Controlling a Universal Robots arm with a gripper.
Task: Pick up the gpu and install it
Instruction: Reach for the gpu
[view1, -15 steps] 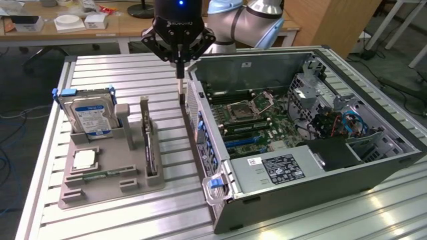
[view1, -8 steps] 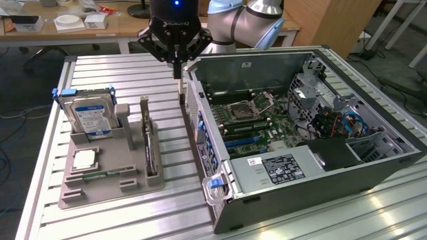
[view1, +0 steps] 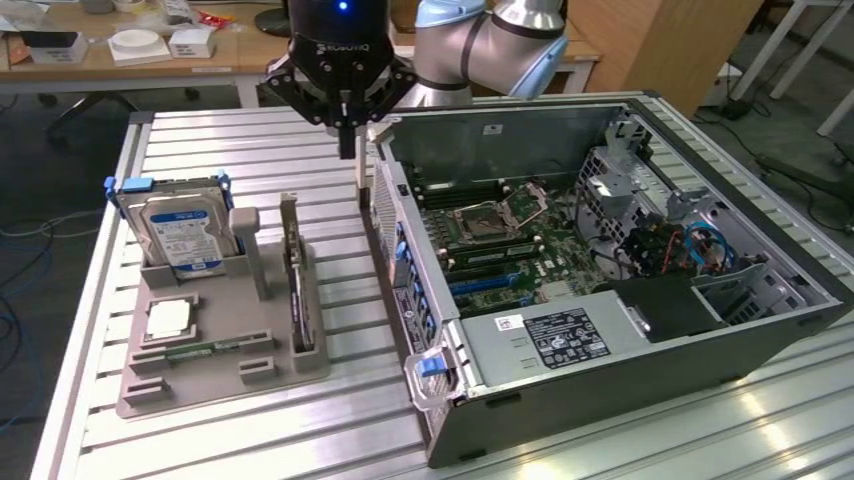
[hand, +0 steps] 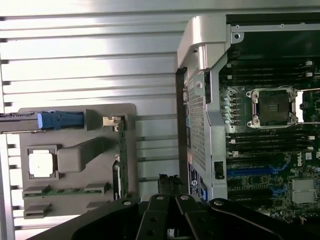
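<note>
The gpu (view1: 296, 285) is a thin dark card standing on edge in a slot of the grey holder tray (view1: 267, 375), on the exterior view's left. In the wrist view the gpu (hand: 121, 155) is a narrow dark strip along the tray's (hand: 75, 107) edge. My gripper (view1: 348, 148) hangs above the slatted table between the tray and the open computer case (view1: 601, 370), beyond the card's far end and well above it. Its fingers are shut with nothing between them. The wrist view has the gripper (hand: 169, 181) over the gap beside the case wall.
A hard drive (view1: 180, 235) with a blue-white label stands in the tray, with a silver-topped chip (view1: 170, 318) and a green memory stick (view1: 200, 350) beside it. The case's motherboard (view1: 501, 235) lies exposed. Benches and a cluttered desk stand behind.
</note>
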